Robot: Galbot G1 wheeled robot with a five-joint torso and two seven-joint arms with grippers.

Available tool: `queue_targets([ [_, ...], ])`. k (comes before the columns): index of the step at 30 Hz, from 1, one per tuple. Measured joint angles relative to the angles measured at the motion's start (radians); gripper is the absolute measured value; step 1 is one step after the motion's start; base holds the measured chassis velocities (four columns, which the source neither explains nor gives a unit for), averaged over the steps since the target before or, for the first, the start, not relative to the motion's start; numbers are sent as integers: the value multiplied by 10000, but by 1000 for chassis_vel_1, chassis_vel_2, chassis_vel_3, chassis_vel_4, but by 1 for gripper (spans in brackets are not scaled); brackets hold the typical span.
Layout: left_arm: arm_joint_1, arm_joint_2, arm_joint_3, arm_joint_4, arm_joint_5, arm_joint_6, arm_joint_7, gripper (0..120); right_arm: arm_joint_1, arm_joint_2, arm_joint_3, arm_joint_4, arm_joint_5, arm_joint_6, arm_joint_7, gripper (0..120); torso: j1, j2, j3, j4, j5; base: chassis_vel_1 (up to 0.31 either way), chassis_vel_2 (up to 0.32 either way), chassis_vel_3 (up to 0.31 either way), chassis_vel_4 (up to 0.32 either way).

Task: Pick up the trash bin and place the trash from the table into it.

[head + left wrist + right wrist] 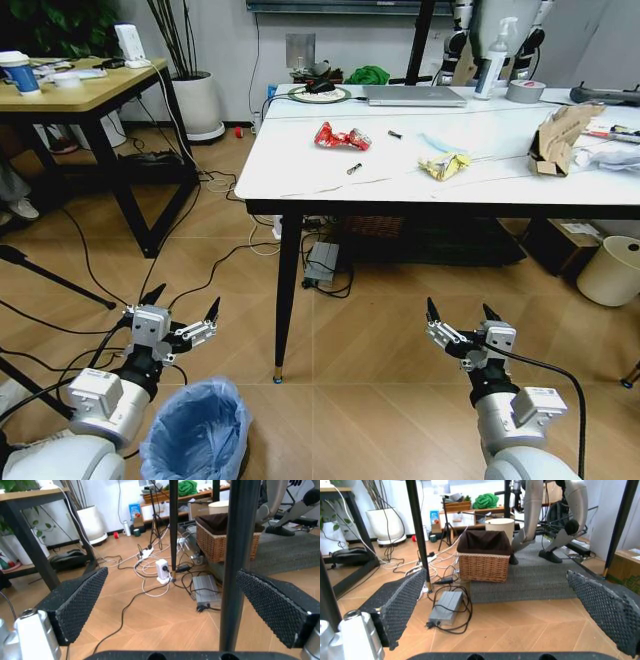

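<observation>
You see left gripper (182,310) and right gripper (464,318) spread wide lower frame; trash bin (197,431) bottom left; trash (342,137) on table (300,165) upper right.

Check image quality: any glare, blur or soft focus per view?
Head view: sharp, even light, soft sheen on the white marble-look table. Left wrist view: black table leg up close and soft, left tool pads blurred. Right wrist view: right tool pads soft, wicker basket clear.
</observation>
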State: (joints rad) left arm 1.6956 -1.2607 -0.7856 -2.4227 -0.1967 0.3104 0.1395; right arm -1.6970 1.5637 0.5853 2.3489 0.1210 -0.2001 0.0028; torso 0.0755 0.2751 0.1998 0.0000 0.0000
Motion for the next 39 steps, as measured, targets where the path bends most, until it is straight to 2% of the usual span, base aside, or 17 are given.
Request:
queue_targets([
  [11,68,-23,-7,-18,73,-30,-2,100,10,-8,-30,-29,-4,3,-2,100,-108,-443,-336,0,0,0,0,0,0],
  [20,75,-32,-7,-19,82,-30,-5,100,19,-10,-36,-42,-4,2,-2,100,-142,-584,-441,0,0,0,0,0,0],
  [31,80,19,-55,117,102,-85,-31,100,42,38,-29,-68,-2,32,11,100,-293,-1246,-950,0,0,0,0,0,0],
  [39,204,227,-322,330,-70,-226,-103,100,93,6,54,-46,73,37,51,100,-308,-1445,-1143,0,0,0,0,0,0],
])
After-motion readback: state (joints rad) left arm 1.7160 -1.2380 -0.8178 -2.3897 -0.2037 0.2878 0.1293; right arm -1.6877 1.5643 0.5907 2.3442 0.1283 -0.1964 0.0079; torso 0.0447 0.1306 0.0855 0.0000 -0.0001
